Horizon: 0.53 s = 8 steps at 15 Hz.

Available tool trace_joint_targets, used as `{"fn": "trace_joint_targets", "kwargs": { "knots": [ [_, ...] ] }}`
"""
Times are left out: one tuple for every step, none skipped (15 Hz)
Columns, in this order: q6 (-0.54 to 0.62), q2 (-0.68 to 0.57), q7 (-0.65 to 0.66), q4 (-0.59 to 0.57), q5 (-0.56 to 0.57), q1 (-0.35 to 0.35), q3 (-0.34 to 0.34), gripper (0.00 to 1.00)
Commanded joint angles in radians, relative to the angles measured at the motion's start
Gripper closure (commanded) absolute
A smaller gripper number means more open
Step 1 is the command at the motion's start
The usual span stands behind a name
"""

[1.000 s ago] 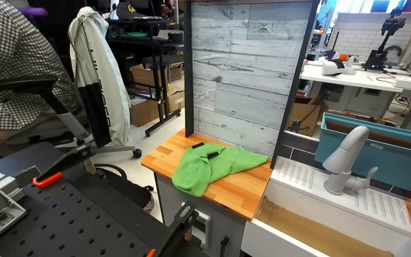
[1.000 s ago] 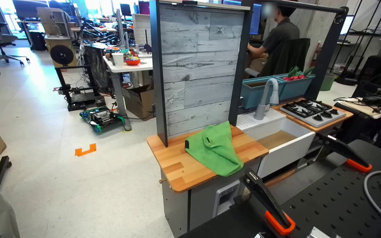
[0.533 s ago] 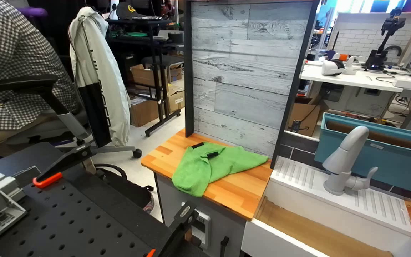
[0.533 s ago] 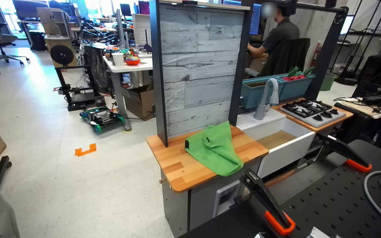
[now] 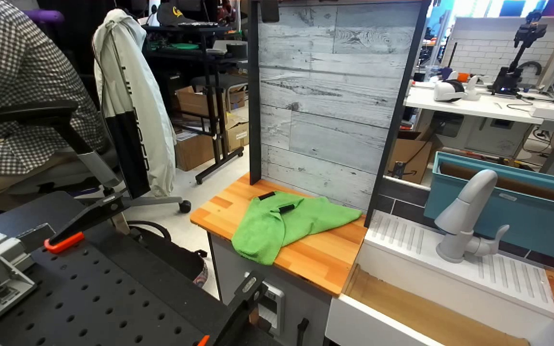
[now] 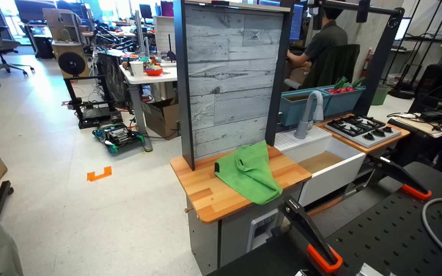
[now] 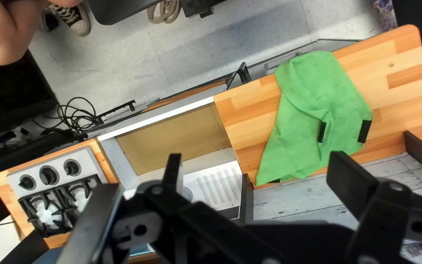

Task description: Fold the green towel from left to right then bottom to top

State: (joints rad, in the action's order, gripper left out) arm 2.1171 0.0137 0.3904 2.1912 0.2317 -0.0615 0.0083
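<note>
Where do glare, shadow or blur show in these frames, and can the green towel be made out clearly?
In both exterior views, the bright window area in the background is washed out, but the green towel looks clear; in the wrist view, the near parts of the gripper look soft, shadow dims part of the floor, and the towel's creases read well.

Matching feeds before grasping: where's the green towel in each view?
In an exterior view: green towel just below centre.
In an exterior view: green towel below centre, slightly right.
Wrist view: green towel, right half, mostly upper part.
Landmark: white sink, right of it in both exterior views, left in wrist view.
</note>
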Motion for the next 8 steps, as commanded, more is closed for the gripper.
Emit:
{"fn": "trace_joint_targets", "kwargs": {
  "knots": [
    [-0.003,0.000,-0.001,-0.002,0.000,0.012,-0.012,0.00],
    [-0.003,0.000,-0.001,-0.002,0.000,0.012,-0.012,0.00],
    [-0.003,0.000,-0.001,-0.002,0.000,0.012,-0.012,0.00],
    [-0.003,0.000,-0.001,-0.002,0.000,0.012,-0.012,0.00],
    [-0.003,0.000,0.000,-0.002,0.000,0.012,-0.012,0.00],
    [-0.003,0.000,0.000,-0.002,0.000,0.012,-0.012,0.00],
    [0.007,-0.012,0.019,-0.005,-0.005,0.013,-0.011,0.00],
    [0.026,-0.031,0.049,-0.010,-0.001,0.015,-0.009,0.00]
  ]
}}
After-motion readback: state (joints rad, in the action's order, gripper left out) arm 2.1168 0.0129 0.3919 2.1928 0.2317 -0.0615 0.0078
